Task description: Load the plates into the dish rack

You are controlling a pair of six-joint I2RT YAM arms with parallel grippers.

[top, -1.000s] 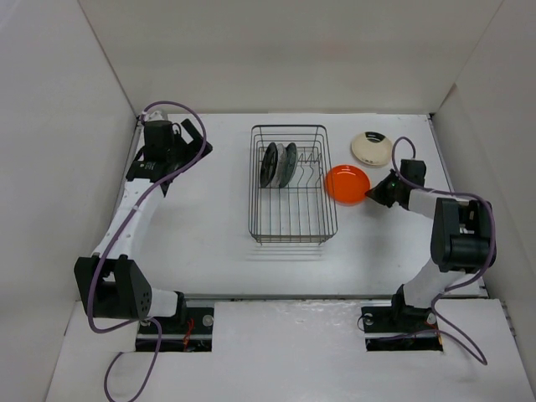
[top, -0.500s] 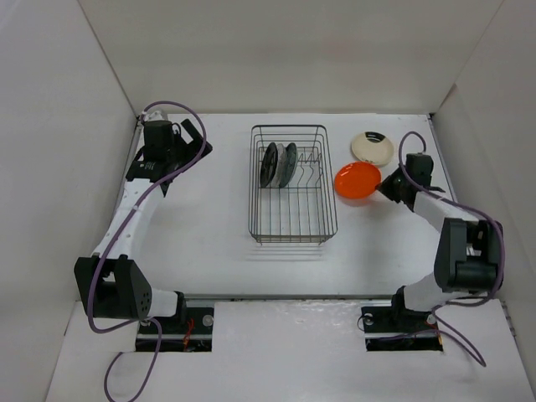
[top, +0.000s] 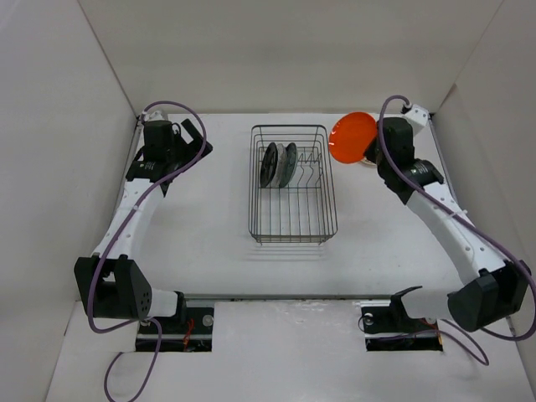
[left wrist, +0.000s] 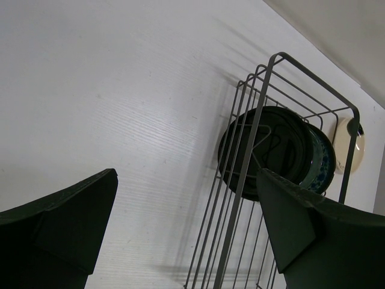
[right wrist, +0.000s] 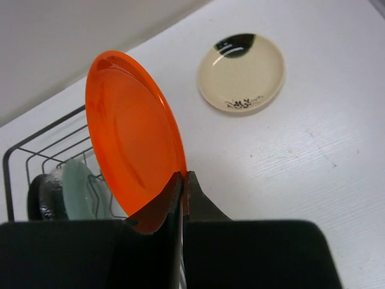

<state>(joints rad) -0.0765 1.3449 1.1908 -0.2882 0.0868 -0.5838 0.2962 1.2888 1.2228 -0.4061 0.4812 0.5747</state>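
Note:
The dark wire dish rack (top: 293, 219) stands mid-table and holds three upright plates at its far end: black (top: 268, 165), pale grey-white (top: 281, 164) and teal (top: 291, 159). My right gripper (top: 372, 148) is shut on the rim of the bright orange plate (top: 351, 137), held tilted in the air by the rack's far right corner; the right wrist view shows it (right wrist: 133, 155) on edge between the fingers. The cream plate with a dark mark (right wrist: 242, 73) lies flat on the table, mostly hidden from above. My left gripper (top: 194, 138) is open and empty, left of the rack (left wrist: 252, 156).
White walls enclose the table on the left, back and right. The near half of the rack shows empty wire slots. The cream plate lies near the back right corner.
My right gripper has lifted the orange plate off the table and swung it up and back, from beside the rack's right side to its far right corner. The left arm has not moved.

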